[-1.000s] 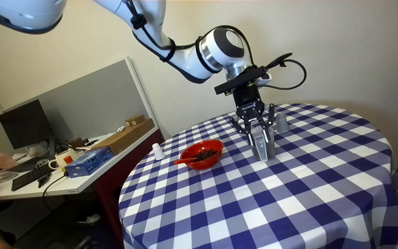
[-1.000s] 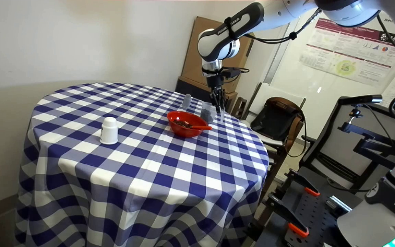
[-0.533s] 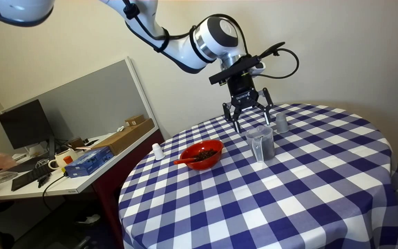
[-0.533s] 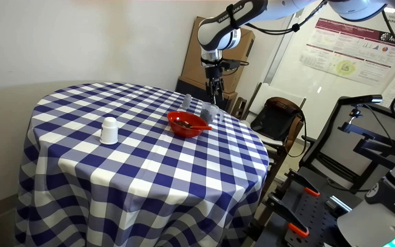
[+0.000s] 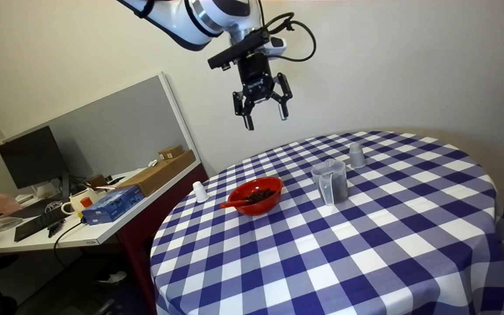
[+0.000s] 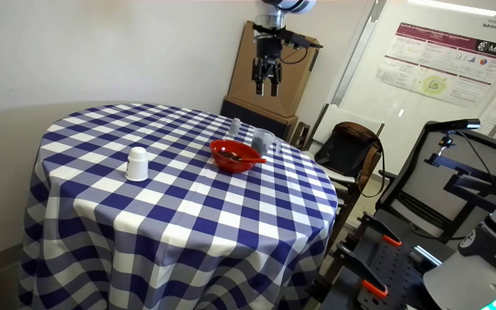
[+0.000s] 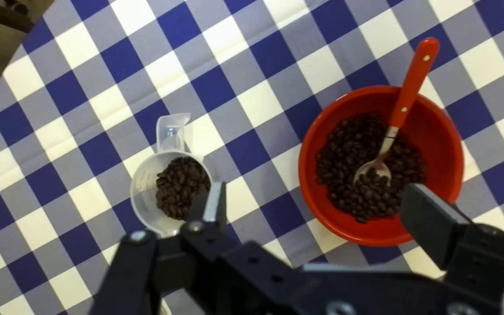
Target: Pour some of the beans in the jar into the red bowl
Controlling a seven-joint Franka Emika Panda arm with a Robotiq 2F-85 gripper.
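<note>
The Robotiq gripper (image 5: 266, 119) hangs well above the blue-and-white checked tablecloth (image 5: 278, 262), its fingers spread wide apart; the clear measuring jug (image 7: 143, 188) stands upright on the cloth, part-filled with dark coffee beans (image 7: 181, 188); near it sits the red bowl (image 7: 442, 153), also holding coffee beans, a red-handled spoon (image 7: 414, 78) resting in them, its handle leaning over the rim.

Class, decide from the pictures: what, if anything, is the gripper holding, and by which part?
Nothing is held: the gripper hangs open in the air; the jar stands on the checked tablecloth.
</note>
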